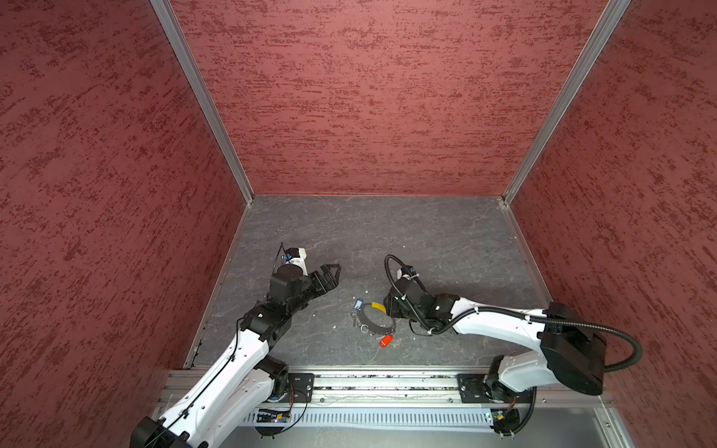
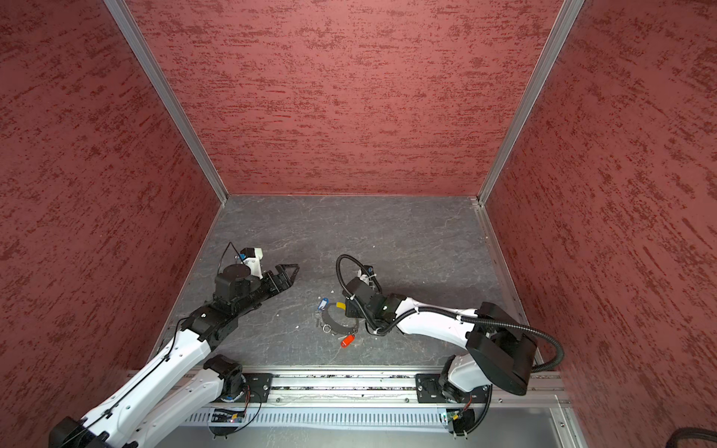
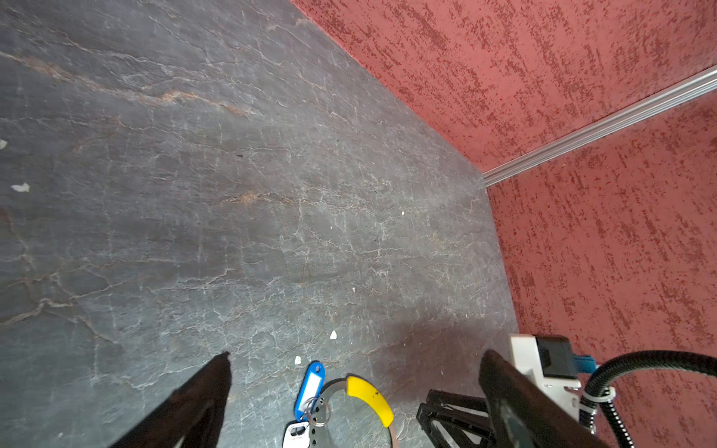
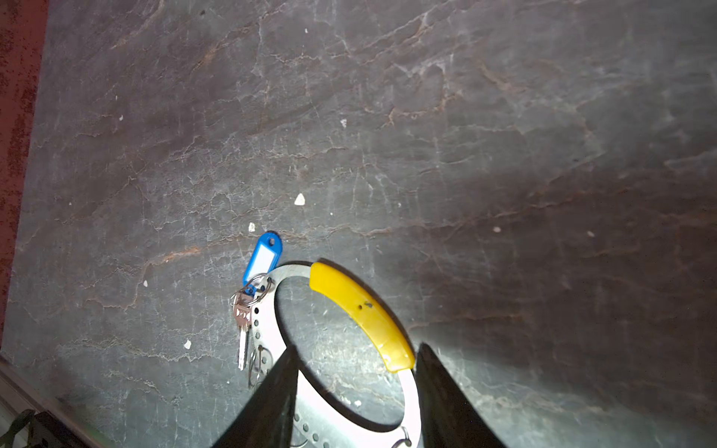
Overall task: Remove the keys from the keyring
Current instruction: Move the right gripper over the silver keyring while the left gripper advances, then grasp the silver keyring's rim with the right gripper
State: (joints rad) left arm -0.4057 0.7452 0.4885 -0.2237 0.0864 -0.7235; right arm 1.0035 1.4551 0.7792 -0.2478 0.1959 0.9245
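Right wrist view: the right end effector (image 4: 357,349) has its black fingers apart, straddling the flat perforated silver keyring (image 4: 259,326) just past its curved yellow section (image 4: 361,310). A small silver metal key (image 4: 242,333) with an oblong blue plastic tag (image 4: 264,254) sits on the band's opposite side. The ring lies on the grey stone worktop (image 4: 388,116). In both top views, the red-orange plastic tag (image 1: 385,341) (image 2: 347,340) rests beside it. The left end effector (image 3: 357,355) gapes wide, holding nothing, clear of the ring.

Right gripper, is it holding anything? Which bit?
Nothing yet. The right gripper has open jaws straddling the keyring band beside its yellow section, not clamping it. The left gripper is empty too.
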